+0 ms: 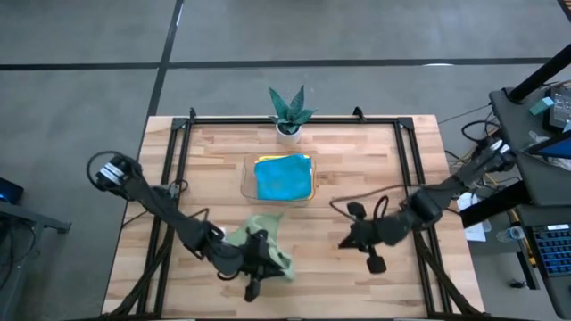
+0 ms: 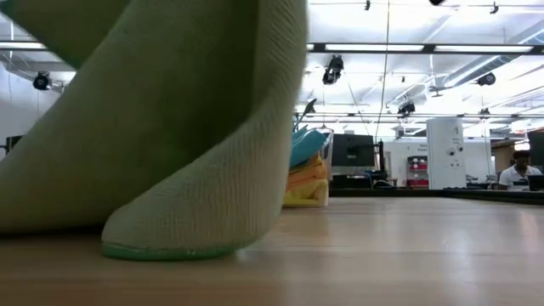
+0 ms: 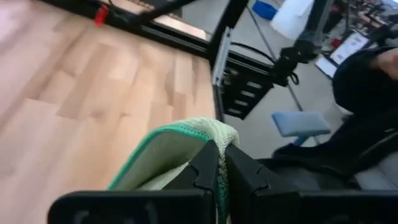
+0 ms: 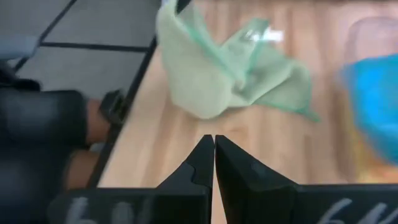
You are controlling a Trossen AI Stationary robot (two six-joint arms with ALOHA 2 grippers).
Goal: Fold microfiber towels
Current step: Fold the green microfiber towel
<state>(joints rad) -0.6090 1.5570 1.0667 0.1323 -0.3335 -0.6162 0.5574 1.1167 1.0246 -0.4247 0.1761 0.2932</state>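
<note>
Near the table's front edge, left hand (image 1: 252, 287) pinches pale green towel (image 1: 264, 239).

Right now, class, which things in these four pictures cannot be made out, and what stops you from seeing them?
- Low view: the pale green towel fills the left foreground, hiding the part of the table behind it.
- High view: the towels under the teal-blue towel in the clear tray are covered by it.
- Left wrist view: the left gripper hides how much cloth it pinches.
- Right wrist view: the tray is blurred and cut off by the edge.
</note>
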